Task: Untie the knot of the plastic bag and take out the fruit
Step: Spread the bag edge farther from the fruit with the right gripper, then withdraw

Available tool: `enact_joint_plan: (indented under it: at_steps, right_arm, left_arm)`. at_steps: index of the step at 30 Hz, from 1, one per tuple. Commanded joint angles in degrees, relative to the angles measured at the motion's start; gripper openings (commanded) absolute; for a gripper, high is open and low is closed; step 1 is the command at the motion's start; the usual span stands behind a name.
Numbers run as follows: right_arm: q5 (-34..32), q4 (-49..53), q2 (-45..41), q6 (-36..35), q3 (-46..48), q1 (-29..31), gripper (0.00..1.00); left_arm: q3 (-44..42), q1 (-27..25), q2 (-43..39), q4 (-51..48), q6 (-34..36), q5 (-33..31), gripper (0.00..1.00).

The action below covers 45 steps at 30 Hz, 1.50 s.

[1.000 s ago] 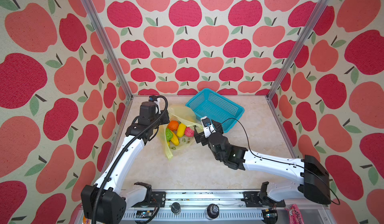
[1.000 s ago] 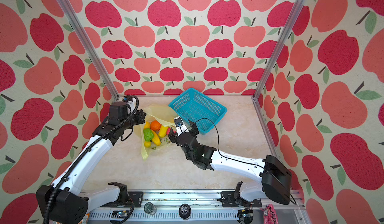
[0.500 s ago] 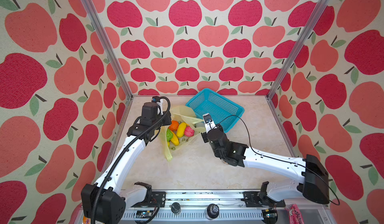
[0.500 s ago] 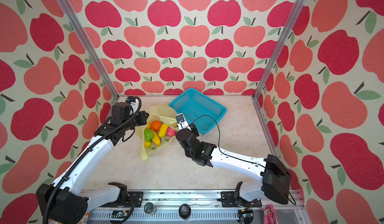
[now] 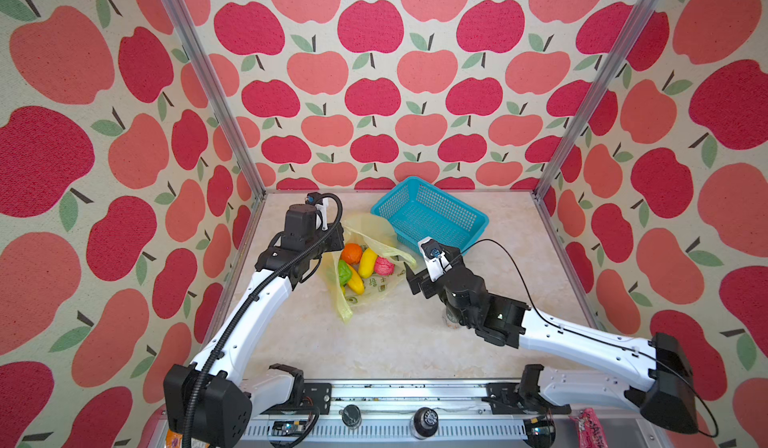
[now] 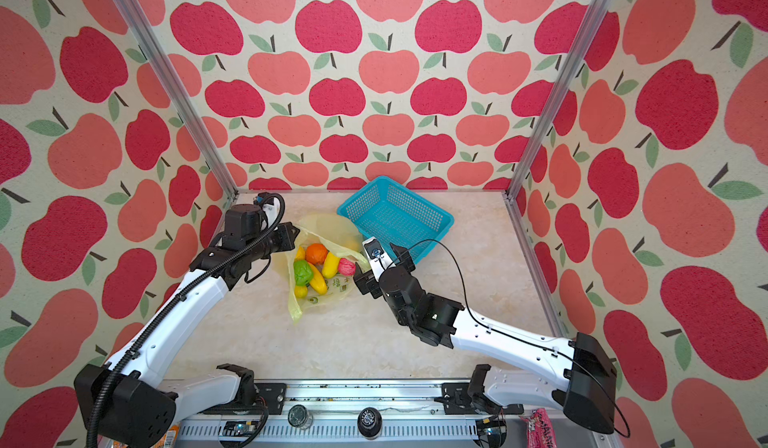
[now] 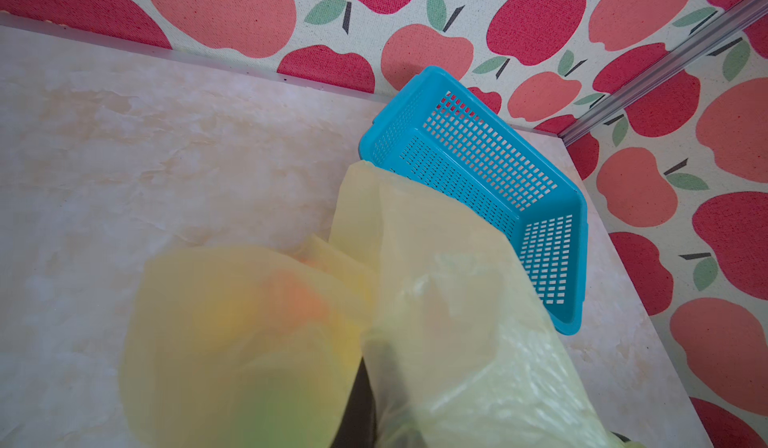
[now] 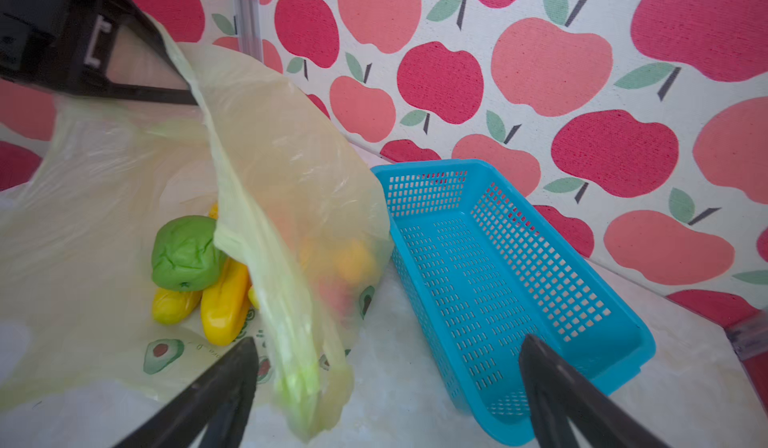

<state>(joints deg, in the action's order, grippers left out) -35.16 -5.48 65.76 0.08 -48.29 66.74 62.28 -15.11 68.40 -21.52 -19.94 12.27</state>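
Right wrist: right claw point(image 8: 388, 340) wide again.

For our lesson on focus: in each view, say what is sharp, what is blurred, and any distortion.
Left wrist view: the bag near the lens is blurred, its fruit mere colour smears; the basket is sharp. Right wrist view: the bag's hanging flap is smeared, the green fruit crisp. In both top views: sharp, evenly lit, frame posts splaying outward.
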Motion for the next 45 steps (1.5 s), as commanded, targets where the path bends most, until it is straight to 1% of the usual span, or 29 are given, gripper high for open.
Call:
enact_joint_plan:
  at_steps: [1, 4, 7, 12, 13, 15, 17, 19, 20, 25, 26, 28, 29, 31, 34, 36, 41, 42, 43, 44, 45]
  right_arm:
    - [8.86, 3.02, 1.61, -5.43, -4.98, 0.45, 0.99]
    - [6.47, 5.57, 5.64, -9.02, -10.47, 0.63, 0.99]
    - [4.82, 8.28, 12.17, -11.85, -17.01, 0.17, 0.99]
    - [3.11, 14.78, 25.71, -10.8, -29.01, -0.7, 0.99]
    - [1.5, 15.95, 27.89, -10.27, -31.03, -0.87, 0.99]
    - [-4.69, 18.85, 32.42, -8.55, -35.3, -1.61, 0.99]
    - [-9.17, 19.81, 34.14, -7.21, -36.94, -2.42, 0.98]
    - [-10.56, 18.82, 33.34, -6.12, -36.05, -3.21, 0.89]
    - [-10.99, 17.61, 32.14, -5.73, -34.9, -3.54, 0.82]
    - [-16.48, 10.04, 24.66, -5.52, -28.36, -4.44, 0.32]
    - [-17.66, 8.79, 23.28, -5.6, -27.21, -4.43, 0.21]
    - [-18.79, 7.22, 20.76, -5.39, -25.23, -4.57, 0.07]
    - [-18.77, 6.42, 19.53, -5.14, -24.1, -4.54, 0.03]
    - [-18.65, 5.03, 17.44, -4.45, -21.99, -4.52, 0.0]
    - [-18.13, 4.04, 15.92, -3.48, -19.85, -4.46, 0.0]
    - [-18.33, 4.95, 15.98, -2.76, -19.73, -4.5, 0.0]
    - [-18.32, 7.26, 16.51, -0.95, -19.99, -4.48, 0.0]
    - [-18.24, 7.8, 16.42, -0.58, -19.99, -4.44, 0.01]
    - [-18.29, 8.29, 16.28, -0.24, -20.0, -4.49, 0.05]
    - [-18.04, 8.9, 16.1, -0.03, -20.0, -4.47, 0.13]
    - [-17.8, 9.51, 15.81, 0.21, -19.92, -4.4, 0.23]
  left_arm:
    - [1.48, -0.36, 0.35, -1.12, 0.67, -0.87, 0.0]
    - [1.92, -0.7, 0.59, -1.44, 0.89, -0.86, 0.0]
    - [2.33, -1.24, 0.55, -2.23, 1.09, -1.03, 0.0]
    - [2.71, -1.68, 0.56, -2.34, 1.62, -1.36, 0.0]
    - [2.95, -1.76, 0.58, -2.72, 1.73, -1.44, 0.0]
    - [2.6, -1.96, 0.35, -2.48, 2.07, -1.75, 0.0]
    - [2.42, -1.98, 0.24, -2.31, 2.21, -2.13, 0.0]
    - [2.99, -2.03, 0.33, -2.92, 2.41, -2.39, 0.0]
    - [3.11, -2.02, 0.28, -3.13, 2.37, -2.47, 0.0]
    - [2.73, -2.36, -0.67, -2.82, 2.98, -2.19, 0.0]
    - [2.82, -2.44, -0.93, -2.93, 3.13, -2.01, 0.0]
    - [2.53, -2.62, -1.46, -2.85, 3.33, -1.84, 0.0]
    - [2.13, -2.67, -1.75, -2.57, 3.34, -1.93, 0.0]
    - [1.85, -2.64, -2.11, -2.15, 3.48, -2.17, 0.0]
    - [2.24, -2.71, -2.0, -2.71, 3.43, -2.49, 0.0]
    - [1.89, -2.77, -2.04, -2.36, 3.42, -2.71, 0.09]
    - [2.23, -2.82, -1.71, -3.0, 3.51, -2.95, 0.25]
    - [2.04, -2.82, -1.7, -2.94, 3.57, -3.13, 0.27]
    - [1.73, -2.82, -1.9, -2.7, 3.64, -3.13, 0.27]
    - [1.47, -2.84, -1.87, -2.35, 3.81, -3.14, 0.22]
    - [1.36, -2.82, -1.88, -2.15, 3.9, -3.01, 0.15]
